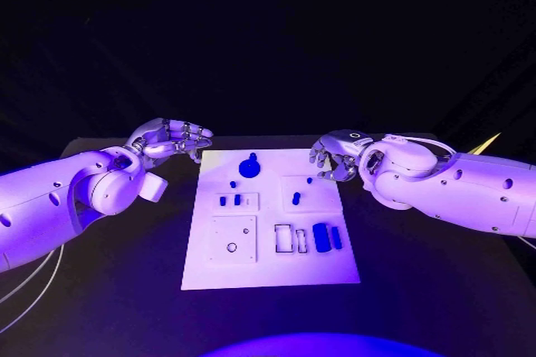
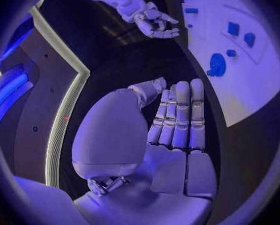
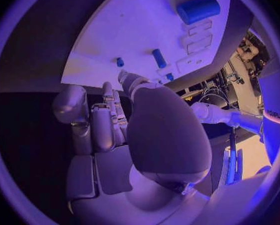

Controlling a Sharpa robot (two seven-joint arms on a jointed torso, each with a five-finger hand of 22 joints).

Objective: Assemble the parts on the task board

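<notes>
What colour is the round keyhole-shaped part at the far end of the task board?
Blue; the round part shows best in the head view.

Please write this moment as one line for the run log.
left hand: open, off white task board far-left corner | right hand: open, over far-right corner | small blue parts: on board, untouched

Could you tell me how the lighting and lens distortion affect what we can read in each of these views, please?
Head view: violet light washes the task board pale, its blue parts dark; the surroundings fall black. Left wrist view: fisheye bends the board's edge; the left hand is evenly lit. Right wrist view: the right hand looms large and shaded, with the board bright beyond.
</notes>
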